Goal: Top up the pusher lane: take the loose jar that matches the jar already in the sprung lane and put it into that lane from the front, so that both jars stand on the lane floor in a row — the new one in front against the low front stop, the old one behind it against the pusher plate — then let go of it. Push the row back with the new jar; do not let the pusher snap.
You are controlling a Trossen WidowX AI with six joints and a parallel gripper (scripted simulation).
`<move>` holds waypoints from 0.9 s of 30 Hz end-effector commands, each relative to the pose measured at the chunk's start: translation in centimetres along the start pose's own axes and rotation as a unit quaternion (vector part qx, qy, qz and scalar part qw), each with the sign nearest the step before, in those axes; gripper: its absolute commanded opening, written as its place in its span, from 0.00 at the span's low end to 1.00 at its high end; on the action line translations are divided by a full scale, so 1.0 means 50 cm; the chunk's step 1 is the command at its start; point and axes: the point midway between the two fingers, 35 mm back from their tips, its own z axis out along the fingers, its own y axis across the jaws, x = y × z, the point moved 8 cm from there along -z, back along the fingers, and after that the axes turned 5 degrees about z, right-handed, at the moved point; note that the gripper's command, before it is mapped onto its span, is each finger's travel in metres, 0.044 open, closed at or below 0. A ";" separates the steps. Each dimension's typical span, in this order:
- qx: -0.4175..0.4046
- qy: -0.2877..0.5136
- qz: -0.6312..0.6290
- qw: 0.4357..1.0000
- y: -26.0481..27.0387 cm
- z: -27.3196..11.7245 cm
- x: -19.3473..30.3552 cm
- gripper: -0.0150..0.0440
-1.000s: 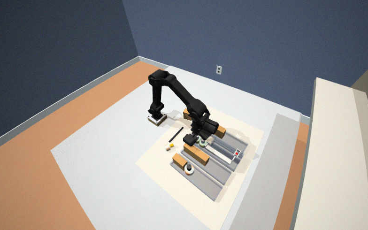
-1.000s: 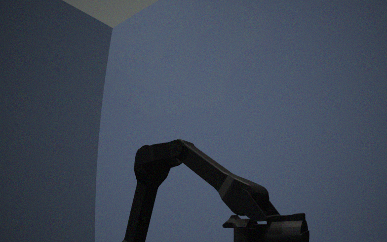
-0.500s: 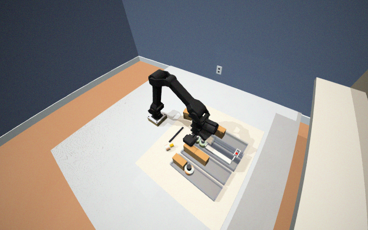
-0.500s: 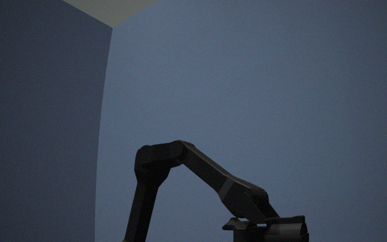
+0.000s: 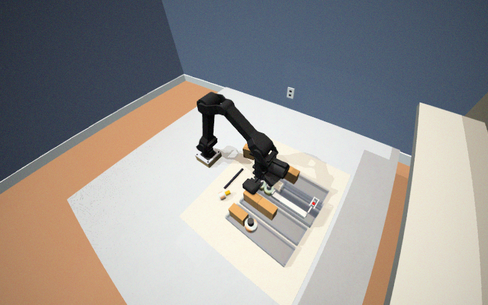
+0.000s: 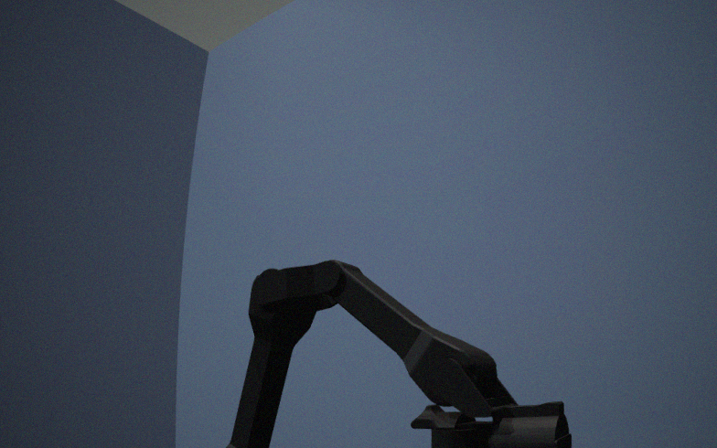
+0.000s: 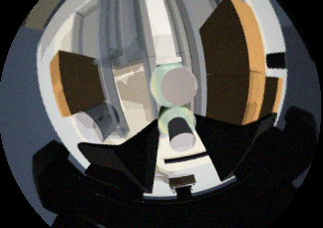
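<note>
Blue walls (image 5: pixel 276 56) (image 6: pixel 406 166) (image 7: pixel 20 100), plain, at the back and left.

Item: my pincer (image 5: pixel 263 185) (image 6: pixel 489 431) (image 7: pixel 174 119), one pair of fingers, grasping a jar.
Item: new jar (image 5: pixel 262 185) (image 7: pixel 175 119), pale green, pale-grey-capped, between my fingers at the lane's front end; floor contact and front stop cannot be made out.
Item: old jar (image 5: pixel 268 190) (image 7: pixel 160 86), matching green, at twelve o'clock of mine in the wrist view, touching or nearly so.
Item: pusher plate (image 7: pixel 169 60), white, just beyond it.
Item: orange blocks (image 5: pixel 266 208) (image 7: pixel 226 60), at two o'clock in the wrist view.

Handling, in my judgement: press straight towards twelve, low and slow, jars upright; settle mine behind the stop, ease forward until it bears the spring, then part evenly and rise.
</note>
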 end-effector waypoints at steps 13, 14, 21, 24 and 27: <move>-0.002 -0.005 -0.002 1.000 0.000 -0.001 0.003 0.25; -0.002 -0.005 -0.002 1.000 0.000 0.000 0.003 0.25; -0.002 -0.005 -0.002 1.000 0.000 0.000 0.005 0.25; -0.002 -0.005 -0.002 1.000 0.000 0.000 0.006 0.25; -0.002 -0.005 -0.002 1.000 0.000 0.000 0.007 0.25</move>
